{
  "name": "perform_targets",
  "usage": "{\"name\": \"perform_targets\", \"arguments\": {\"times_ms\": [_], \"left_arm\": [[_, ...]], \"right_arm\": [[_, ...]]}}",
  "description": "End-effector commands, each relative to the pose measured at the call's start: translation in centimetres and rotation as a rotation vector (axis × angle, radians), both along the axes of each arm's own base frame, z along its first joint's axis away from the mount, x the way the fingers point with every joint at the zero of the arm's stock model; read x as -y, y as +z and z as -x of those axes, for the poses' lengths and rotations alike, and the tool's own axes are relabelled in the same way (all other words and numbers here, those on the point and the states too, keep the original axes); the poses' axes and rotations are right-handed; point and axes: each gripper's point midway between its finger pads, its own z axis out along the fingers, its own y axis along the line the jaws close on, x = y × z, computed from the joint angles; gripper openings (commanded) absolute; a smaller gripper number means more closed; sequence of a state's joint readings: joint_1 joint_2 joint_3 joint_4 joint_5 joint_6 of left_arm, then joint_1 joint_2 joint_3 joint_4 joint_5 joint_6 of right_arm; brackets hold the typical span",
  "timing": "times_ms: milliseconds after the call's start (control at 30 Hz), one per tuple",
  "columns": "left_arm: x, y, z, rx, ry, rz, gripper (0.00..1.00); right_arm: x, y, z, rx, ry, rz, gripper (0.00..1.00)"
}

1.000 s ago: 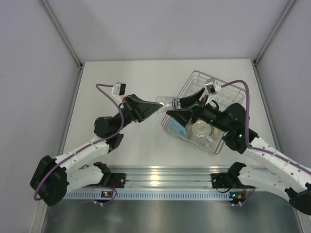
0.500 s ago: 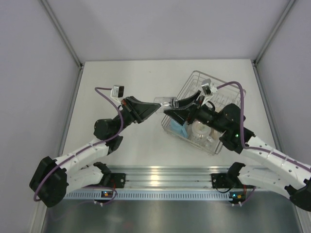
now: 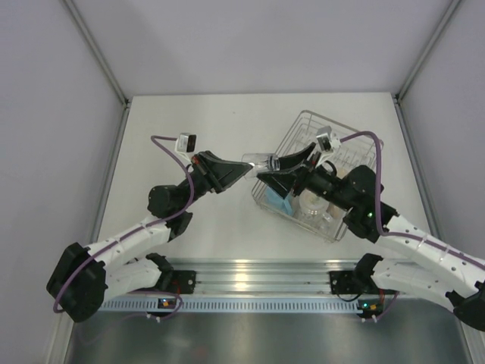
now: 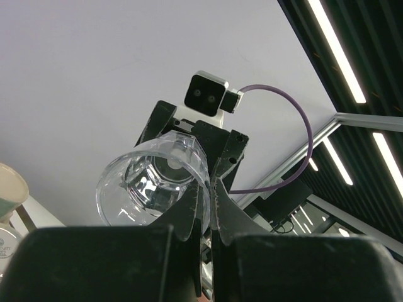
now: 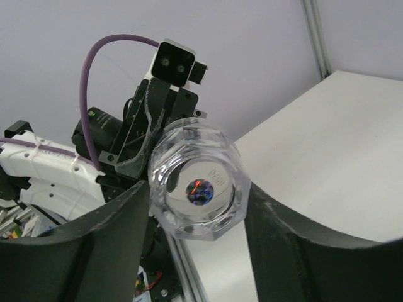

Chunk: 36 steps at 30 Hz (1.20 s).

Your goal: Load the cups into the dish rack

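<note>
Left gripper [image 3: 248,168] pinches the rim wall of a clear glass [image 3: 260,161] between closed fingers. It holds the glass on its side in the air, just left of the dish rack [image 3: 282,144], which sits right of centre on the table [image 3: 189,121] with a light blue cup [image 3: 279,201] and a pale cup [image 3: 313,203] inside; right gripper [image 3: 267,168] reaches across the rack, its fingers bracketing the glass's faceted base, but whether they press cannot be told

Robot lab cell, grey panel walls [image 3: 45,114]; aluminium rail [image 3: 258,271]
</note>
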State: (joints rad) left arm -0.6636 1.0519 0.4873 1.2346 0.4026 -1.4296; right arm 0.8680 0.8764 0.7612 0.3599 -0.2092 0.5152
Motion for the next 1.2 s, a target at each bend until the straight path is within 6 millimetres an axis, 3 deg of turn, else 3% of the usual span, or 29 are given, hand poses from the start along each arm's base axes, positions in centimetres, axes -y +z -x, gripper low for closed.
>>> {"name": "perform_targets", "arguments": {"times_ms": [0,167,267,300,433,500,533,600,633,667,700,733,767,867,900,967,1000,1067,1100,1167], "left_arm": [[-0.5,1.5,1.8,0.080,-0.035,0.047,0.00],[-0.4,1.2,1.7,0.070,-0.034,0.045,0.00],[-0.5,1.4,1.8,0.075,-0.030,0.049,0.00],[-0.5,1.3,1.7,0.073,-0.026,0.049,0.00],[-0.3,1.0,1.6,0.064,-0.031,0.040,0.00],[-0.2,0.5,1.3,0.050,-0.022,0.037,0.17],[-0.2,0.2,1.2,0.043,-0.020,0.033,0.37],[-0.3,0.1,1.1,0.048,-0.008,0.032,0.52],[-0.3,0.0,1.1,0.048,-0.004,0.029,0.64],[-0.3,0.0,1.1,0.054,0.004,0.028,0.68],[-0.4,-0.1,1.1,0.056,0.006,0.027,0.72],[-0.3,-0.1,1.1,0.060,0.008,0.025,0.84],[-0.2,-0.4,0.9,0.046,0.011,0.012,0.91],[0.3,-0.9,0.3,0.027,0.023,-0.031,0.98],[0.7,-1.9,-0.3,-0.015,0.031,-0.079,0.98],[0.7,-1.8,-0.5,0.002,0.064,-0.116,0.98],[0.9,-2.7,-0.9,-0.031,0.077,-0.161,0.98],[0.8,-2.7,-1.4,-0.011,0.125,-0.200,0.98],[0.5,-2.5,-1.3,-0.003,0.141,-0.210,0.98],[0.6,-3.3,-2.0,-0.028,0.181,-0.281,0.98]], "right_arm": [[1.5,4.3,-0.2,0.108,-0.070,-0.115,0.63],[1.6,4.6,-0.1,0.120,-0.068,-0.123,0.70],[1.5,4.3,-0.2,0.112,-0.069,-0.110,0.58],[1.4,4.2,-0.2,0.112,-0.066,-0.106,0.46],[1.6,3.8,-0.5,0.098,-0.085,-0.104,0.19],[2.1,3.6,-0.9,0.085,-0.117,-0.106,0.00],[2.3,3.6,-1.0,0.078,-0.132,-0.111,0.00],[3.1,3.6,-1.3,0.065,-0.170,-0.121,0.00],[3.2,3.5,-1.6,0.060,-0.187,-0.109,0.00],[3.6,3.6,-1.7,0.072,-0.209,-0.093,0.00],[4.3,3.2,-2.6,0.043,-0.268,-0.056,0.00],[4.8,3.1,-3.1,0.029,-0.307,-0.031,0.00],[5.4,2.9,-3.8,0.023,-0.356,0.004,0.00],[8.5,1.2,-6.3,-0.059,-0.553,0.149,0.00],[9.9,2.2,-6.9,-0.063,-0.627,0.158,0.00],[11.9,0.1,-8.5,-0.101,-0.721,0.311,0.00],[13.2,1.4,-9.1,-0.098,-0.777,0.321,0.00],[15.7,-0.3,-10.9,-0.145,-0.877,0.451,0.00],[16.7,0.4,-11.4,-0.150,-0.908,0.463,0.00],[19.6,-1.2,-13.4,-0.215,-0.996,0.545,0.00]]}}
